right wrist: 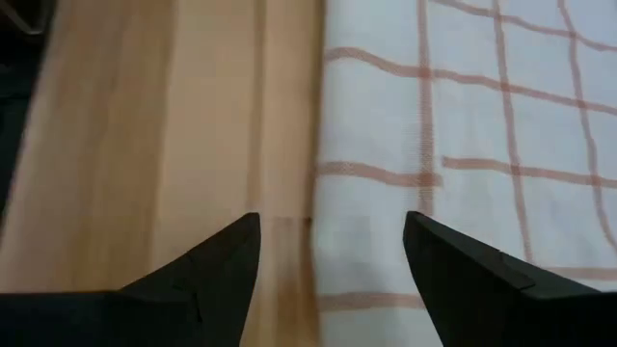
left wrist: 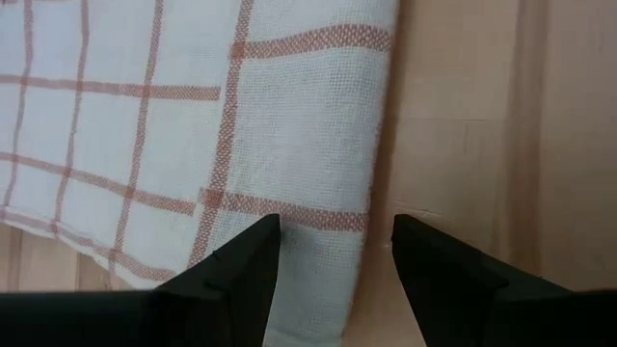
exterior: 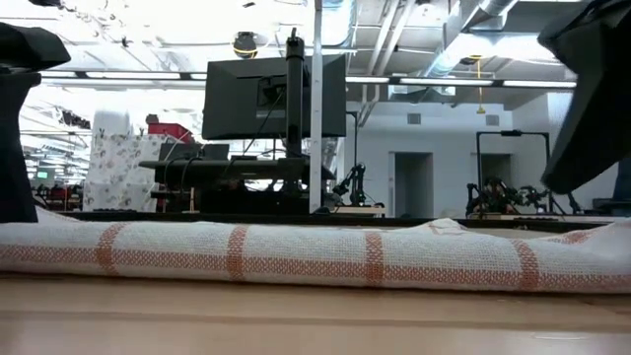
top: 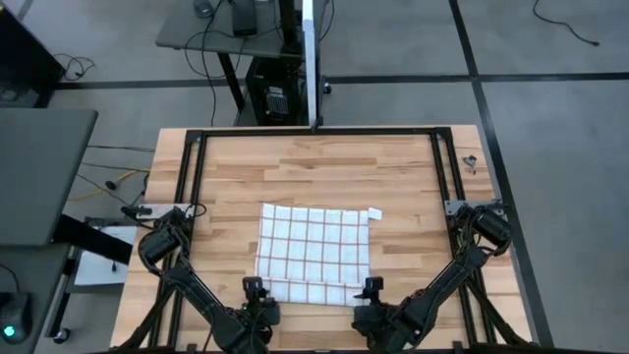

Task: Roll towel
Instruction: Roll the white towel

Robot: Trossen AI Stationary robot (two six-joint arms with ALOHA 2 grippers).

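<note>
Towel [top: 313,252] is lying mid-table on the pale wooden table [top: 413,177], its near edge folded over; a monitor is standing in the room behind. Left gripper [top: 256,288] and right gripper [top: 371,287] are partly open at that edge's corners, holding nothing.

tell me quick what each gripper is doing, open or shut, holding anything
Left gripper: open, empty, at the towel's near left corner.
Right gripper: open, empty, at the towel's near right corner.
</note>
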